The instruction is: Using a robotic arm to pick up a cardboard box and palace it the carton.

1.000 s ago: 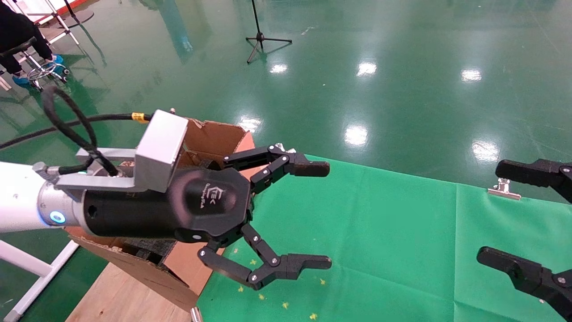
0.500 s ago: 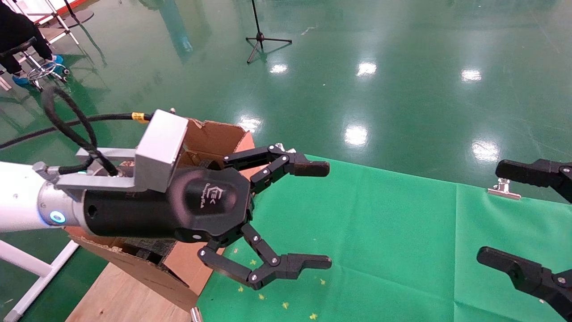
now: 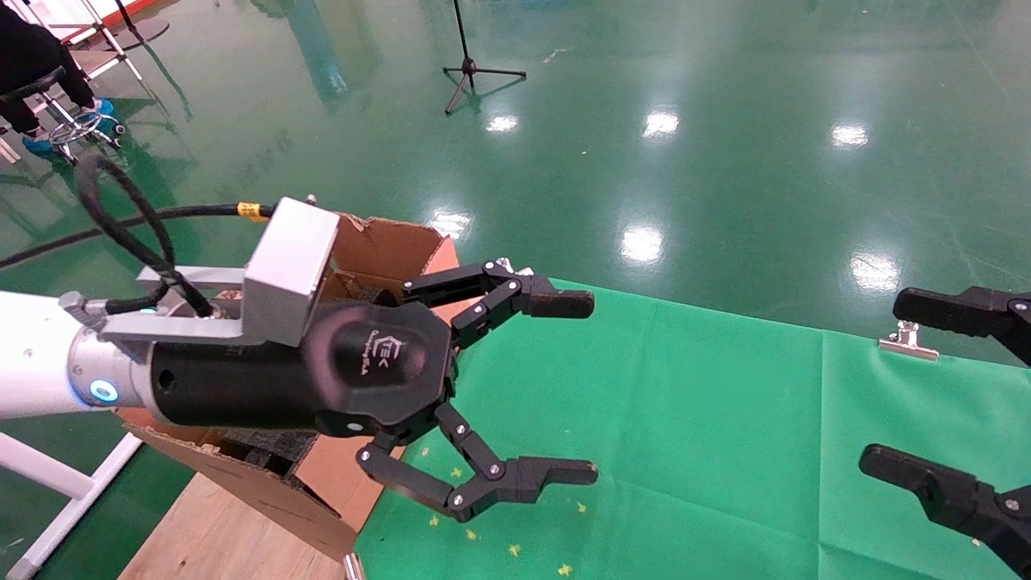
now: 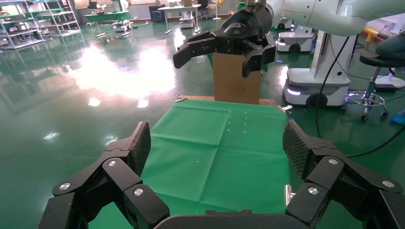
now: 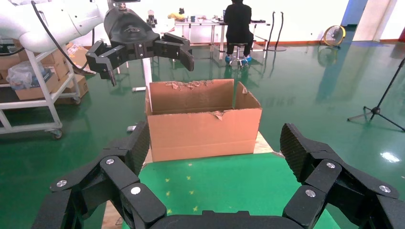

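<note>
Glossy green floor all round, with a tripod stand (image 3: pixel 475 64) far back; work surface is a table draped in green cloth (image 3: pixel 685 419).

Far left: the carton (image 3: pixel 387 250) stands at the cloth's left edge, flaps ragged, dark foam showing low inside. Right wrist view gives it clean, open top up (image 5: pixel 203 119).

Over and partly in front of it, the robotic arm (image 3: pixel 48 362), the left one, hangs raised. Left gripper (image 3: pixel 564 387) fingers spread wide, nothing between them.

Centre: bare cloth, small yellow specks near the front edge.

Far right: right gripper (image 3: pixel 934 387) at the frame edge, fingers also apart and empty, above the cloth near a metal clip (image 3: pixel 908 342).

The cardboard box: not visible in any view. Cannot say whether it is in the carton or elsewhere.

Risks, as judgement: with no box in sight, any reach would be blind. Left wrist sits close above the carton; a careless swing could catch a flap and shove or tip it off the table edge. The black cable loop (image 3: pixel 121 217) might snag.
</note>
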`<state>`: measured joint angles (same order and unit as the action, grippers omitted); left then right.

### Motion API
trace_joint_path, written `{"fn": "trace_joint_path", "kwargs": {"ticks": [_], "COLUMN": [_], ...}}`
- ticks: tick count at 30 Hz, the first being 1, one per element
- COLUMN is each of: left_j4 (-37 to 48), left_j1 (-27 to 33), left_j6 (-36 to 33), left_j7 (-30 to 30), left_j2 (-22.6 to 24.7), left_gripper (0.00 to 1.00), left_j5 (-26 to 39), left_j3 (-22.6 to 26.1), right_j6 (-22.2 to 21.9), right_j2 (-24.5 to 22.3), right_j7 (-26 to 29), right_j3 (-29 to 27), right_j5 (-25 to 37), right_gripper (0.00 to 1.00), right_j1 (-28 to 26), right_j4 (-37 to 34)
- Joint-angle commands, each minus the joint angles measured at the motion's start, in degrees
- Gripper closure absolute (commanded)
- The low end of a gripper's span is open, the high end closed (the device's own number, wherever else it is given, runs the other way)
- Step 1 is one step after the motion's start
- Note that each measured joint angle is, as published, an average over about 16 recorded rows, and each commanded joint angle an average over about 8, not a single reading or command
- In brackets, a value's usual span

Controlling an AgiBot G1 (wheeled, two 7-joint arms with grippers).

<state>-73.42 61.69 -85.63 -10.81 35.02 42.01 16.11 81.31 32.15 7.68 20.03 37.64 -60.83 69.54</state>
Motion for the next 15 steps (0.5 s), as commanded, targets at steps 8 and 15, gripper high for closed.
{"fn": "trace_joint_path", "kwargs": {"ticks": [8, 15], "left_j4": [0.0, 0.0], "left_j1": [0.0, 0.0], "left_j6": [0.0, 0.0], "left_j7": [0.0, 0.0], "left_j2": [0.0, 0.0], "left_gripper": [0.0, 0.0], "left_j5": [0.0, 0.0], "left_j3": [0.0, 0.0], "right_j6": [0.0, 0.0], "right_j2": [0.0, 0.0], "right_j7": [0.0, 0.0], "right_j3": [0.0, 0.0], "right_j5": [0.0, 0.0], "right_gripper": [0.0, 0.0], "right_j1": [0.0, 0.0], "right_j4": [0.0, 0.0]}}
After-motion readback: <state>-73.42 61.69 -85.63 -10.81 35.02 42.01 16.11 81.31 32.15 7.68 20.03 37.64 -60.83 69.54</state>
